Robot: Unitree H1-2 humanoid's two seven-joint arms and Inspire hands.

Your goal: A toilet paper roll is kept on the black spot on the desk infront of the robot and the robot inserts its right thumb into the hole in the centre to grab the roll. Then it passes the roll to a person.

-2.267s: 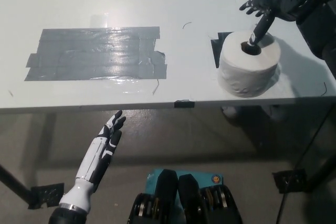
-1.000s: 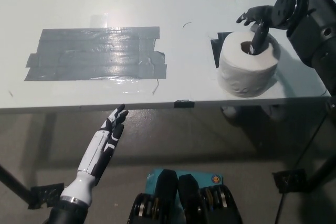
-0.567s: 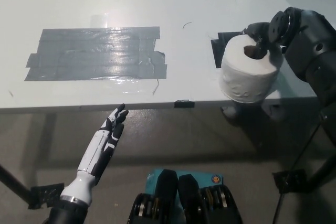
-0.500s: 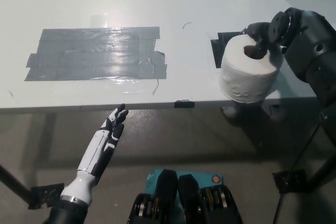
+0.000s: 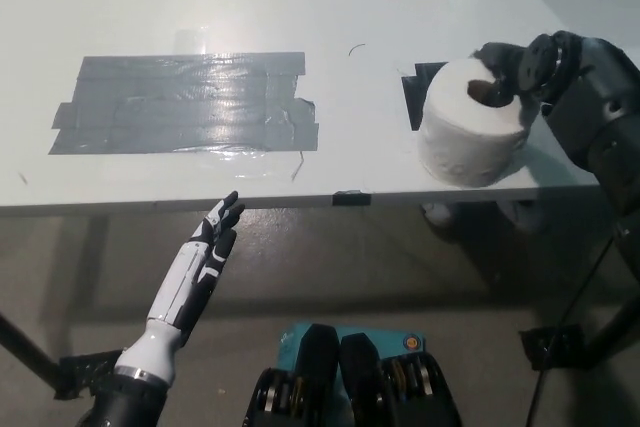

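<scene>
The black right robot hand [image 5: 515, 69] grips the toilet paper roll [image 5: 470, 122] by its core hole, upright on the black spot [image 5: 416, 87] near the desk [image 5: 300, 7] edge, while the white left robot hand [image 5: 210, 247] rests open below.

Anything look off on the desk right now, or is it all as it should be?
The roll stands upright on the black spot, its hole facing up where the right hand grips it. The grey tape patch has ragged, wrinkled edges. The left hand rests open below the desk.
</scene>
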